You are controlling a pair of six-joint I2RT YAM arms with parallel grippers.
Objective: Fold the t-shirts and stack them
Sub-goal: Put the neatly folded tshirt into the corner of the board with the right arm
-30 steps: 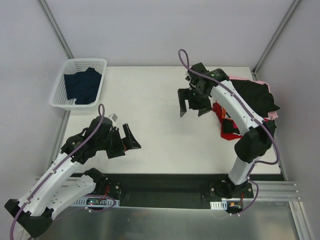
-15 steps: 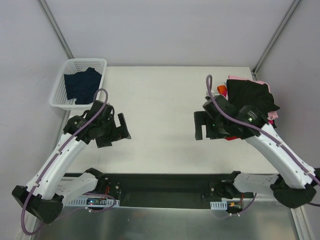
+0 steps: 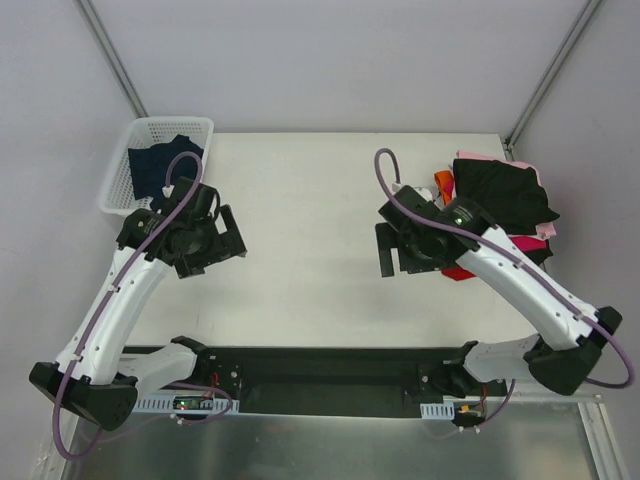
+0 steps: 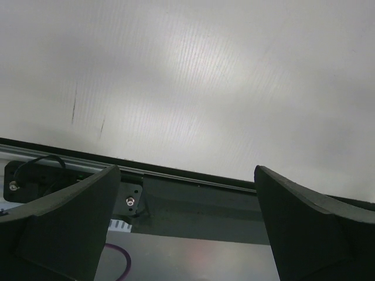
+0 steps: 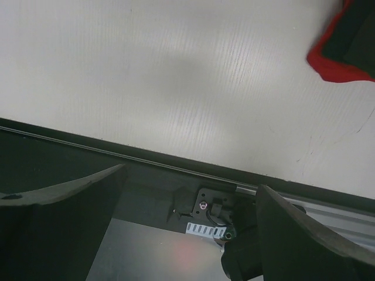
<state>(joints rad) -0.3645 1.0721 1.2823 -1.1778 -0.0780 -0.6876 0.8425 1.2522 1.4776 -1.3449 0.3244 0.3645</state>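
A heap of t-shirts [image 3: 505, 190] lies at the table's right edge: black on top, with pink [image 3: 490, 157], orange [image 3: 443, 183] and red [image 3: 459, 272] cloth showing at its rims. A dark navy t-shirt [image 3: 160, 167] sits in the white basket [image 3: 118, 170] at the far left. My right gripper [image 3: 397, 255] hangs open and empty just left of the heap; its wrist view has a red corner [image 5: 334, 67] at top right. My left gripper [image 3: 216, 248] is open and empty over bare table, near the basket. Both wrist views show wide-apart fingers [image 4: 58, 225] [image 5: 58, 225] with nothing between.
The white tabletop [image 3: 310, 200] spreads between the two arms. A black rail [image 3: 330, 365] with the arm bases runs along the near edge, also in the wrist views as rail [image 4: 199, 193] and rail [image 5: 176, 170]. Grey walls enclose the table.
The right arm pulled back from the far middle and now hovers left of the heap, its jaws wider. The left gripper moved up and left toward the basket.
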